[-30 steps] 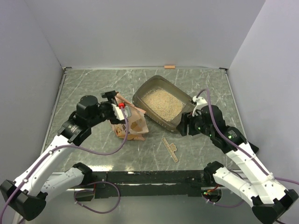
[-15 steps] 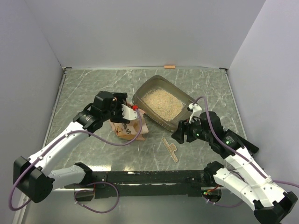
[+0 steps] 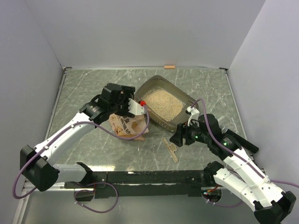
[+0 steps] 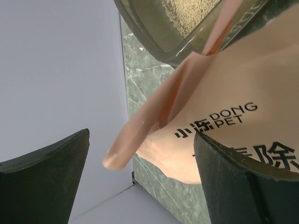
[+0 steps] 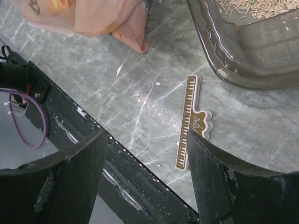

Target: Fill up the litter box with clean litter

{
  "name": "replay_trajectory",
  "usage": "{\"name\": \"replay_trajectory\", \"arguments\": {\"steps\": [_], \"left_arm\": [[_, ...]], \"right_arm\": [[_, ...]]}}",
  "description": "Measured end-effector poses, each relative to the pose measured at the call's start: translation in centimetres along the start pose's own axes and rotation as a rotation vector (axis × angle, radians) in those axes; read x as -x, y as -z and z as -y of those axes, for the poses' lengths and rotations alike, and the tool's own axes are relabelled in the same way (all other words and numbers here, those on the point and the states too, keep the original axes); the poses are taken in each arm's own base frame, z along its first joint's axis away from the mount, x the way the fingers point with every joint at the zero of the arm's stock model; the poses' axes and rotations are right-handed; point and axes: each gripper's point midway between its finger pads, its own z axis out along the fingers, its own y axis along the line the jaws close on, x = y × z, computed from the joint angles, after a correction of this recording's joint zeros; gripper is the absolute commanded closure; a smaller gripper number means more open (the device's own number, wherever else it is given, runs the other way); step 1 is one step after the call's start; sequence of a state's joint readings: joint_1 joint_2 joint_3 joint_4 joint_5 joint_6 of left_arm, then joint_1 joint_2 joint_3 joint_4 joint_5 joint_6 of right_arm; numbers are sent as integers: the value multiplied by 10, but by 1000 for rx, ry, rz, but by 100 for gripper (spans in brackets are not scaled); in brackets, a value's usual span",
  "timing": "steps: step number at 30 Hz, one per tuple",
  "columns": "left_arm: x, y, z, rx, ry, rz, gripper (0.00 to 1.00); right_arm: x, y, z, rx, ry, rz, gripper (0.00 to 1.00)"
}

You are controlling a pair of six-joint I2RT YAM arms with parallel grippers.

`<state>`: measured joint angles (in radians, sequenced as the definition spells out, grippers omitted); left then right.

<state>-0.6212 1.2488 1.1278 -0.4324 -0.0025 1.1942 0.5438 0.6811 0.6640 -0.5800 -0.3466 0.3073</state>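
The pale beige sandy litter [image 3: 161, 103] lies in the dark translucent plastic litter box [image 3: 164, 122]. The crinkled orange-pink printed bag [image 3: 128, 127] lies just left of this box; the flat tan strip [image 3: 170, 149] lies before it.

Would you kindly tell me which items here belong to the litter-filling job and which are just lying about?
Job in hand:
- litter box
- litter already in it
- orange bag

Lying about:
- tan strip in front of the box
- small orange tab at the back edge
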Motion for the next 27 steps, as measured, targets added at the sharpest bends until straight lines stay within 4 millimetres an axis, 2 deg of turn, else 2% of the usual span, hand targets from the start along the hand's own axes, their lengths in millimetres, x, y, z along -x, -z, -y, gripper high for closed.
{"name": "replay_trajectory", "arguments": {"steps": [8, 10, 13, 14, 15, 16, 21, 25, 27], "left_arm": [[-1, -12, 8, -45, -1, -12, 1], [-2, -12, 11, -58, -1, -15, 5], [-3, -12, 16, -78, 3, -19, 24], [-3, -12, 17, -82, 6, -20, 38], [-4, -12, 19, -88, 7, -22, 41], [-4, -12, 20, -93, 11, -24, 41], [-5, -13, 20, -94, 8, -27, 31], [-5, -13, 8, -37, 20, -39, 27], [-6, -10, -3, 15, 32, -44, 17]], "right_arm": [[1, -1, -4, 17, -9, 4, 25], [1, -1, -4, 19, -10, 4, 25], [1, -1, -5, 26, -12, 6, 25], [1, -2, -5, 28, -12, 7, 25], [0, -3, -5, 30, -14, 6, 25], [-1, -3, -5, 30, -16, 5, 24], [-4, -3, -4, 34, -23, 6, 24], [-2, 0, -6, 41, -26, 18, 24], [-2, 1, -8, 45, -26, 23, 24]]}}
